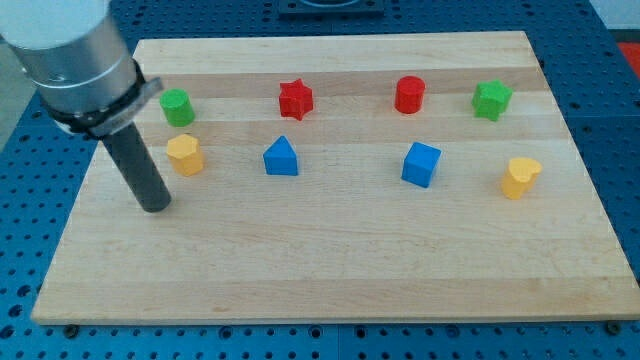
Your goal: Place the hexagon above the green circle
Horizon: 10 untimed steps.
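Yellow hexagon [185,154] sits below green circle [177,106]; my tip [157,206], bare and holding nothing, should skirt it sideways.

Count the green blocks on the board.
2. The green circle sits at the view's upper left, just above the yellow hexagon. The green star is at the upper right. The arm hides some of the far left, so another could be hidden.

My tip [156,207] just below-left of yellow hexagon [185,154]
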### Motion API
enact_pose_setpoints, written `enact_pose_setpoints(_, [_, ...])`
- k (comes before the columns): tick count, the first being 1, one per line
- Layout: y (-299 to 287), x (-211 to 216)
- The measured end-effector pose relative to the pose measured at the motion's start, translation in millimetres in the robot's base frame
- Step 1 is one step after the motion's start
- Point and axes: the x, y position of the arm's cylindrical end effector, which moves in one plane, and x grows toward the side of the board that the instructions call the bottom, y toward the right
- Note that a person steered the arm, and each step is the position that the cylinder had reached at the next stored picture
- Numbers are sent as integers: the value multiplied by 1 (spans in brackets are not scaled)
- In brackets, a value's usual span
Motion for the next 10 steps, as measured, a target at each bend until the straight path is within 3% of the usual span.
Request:
enact_pose_setpoints(2, [5, -71])
enact_pose_setpoints(4, [34, -29])
enact_pose_setpoints(7, [48, -142])
enact_pose_setpoints(9, [43, -121])
enact_pose_setpoints(10, [35, -154])
